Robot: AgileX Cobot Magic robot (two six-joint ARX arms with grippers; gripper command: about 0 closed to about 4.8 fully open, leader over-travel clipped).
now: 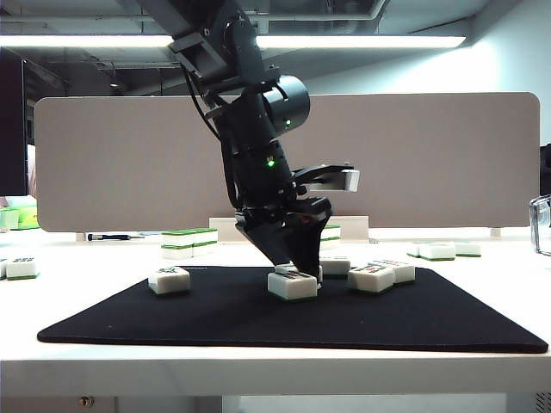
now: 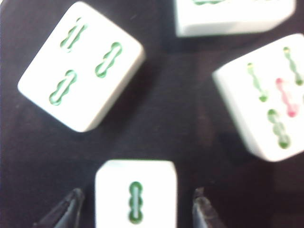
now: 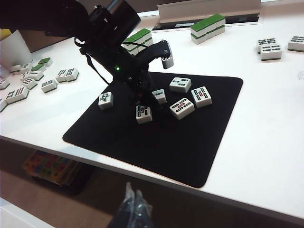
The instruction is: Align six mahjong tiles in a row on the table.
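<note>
Over the mat's tile (image 2: 135, 195), left gripper (image 2: 135, 211); right gripper (image 3: 132, 209) off-table.

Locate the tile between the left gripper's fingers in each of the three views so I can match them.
Exterior view: the tile lies mid-mat, under the left gripper.
Left wrist view: at the bottom edge, one green bar, between the open fingers.
Right wrist view: partly hidden behind the arm.
Shared landmark: the black mat.
</note>
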